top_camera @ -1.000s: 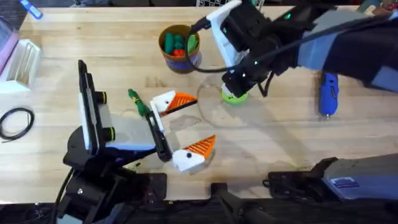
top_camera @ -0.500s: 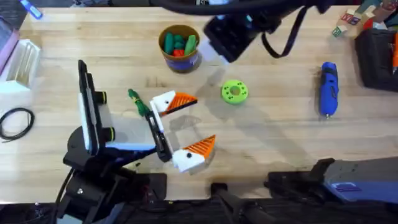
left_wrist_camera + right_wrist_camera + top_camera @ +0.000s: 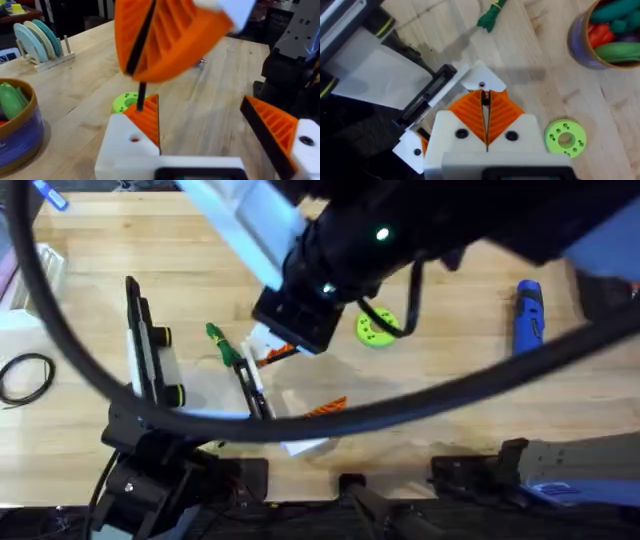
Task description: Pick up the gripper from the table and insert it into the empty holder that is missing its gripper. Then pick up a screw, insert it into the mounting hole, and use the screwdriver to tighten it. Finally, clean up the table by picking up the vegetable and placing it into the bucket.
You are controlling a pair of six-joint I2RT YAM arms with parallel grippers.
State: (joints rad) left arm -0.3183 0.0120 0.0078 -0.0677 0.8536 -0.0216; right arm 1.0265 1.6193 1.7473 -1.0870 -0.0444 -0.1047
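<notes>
Right claw (image 3: 486, 131) clenched, pads closed on a screw, above the holder (image 3: 479, 80).

A: What colour is the worktop (image 3: 470, 365)?
B: Pale wood with a fine grain. The screwdriver (image 3: 527, 323) at the right is bright blue with small dark markings.
A: And the disc (image 3: 374, 330) near the centre?
B: Bright green, with holes in it. The vegetable (image 3: 222, 344) left of centre is dark green.
A: The bucket (image 3: 19, 127)?
B: Tan rim, dark blue band below, green and red pieces inside.
A: The right gripper (image 3: 485, 120)?
B: White blocks with orange ribbed pads.
</notes>
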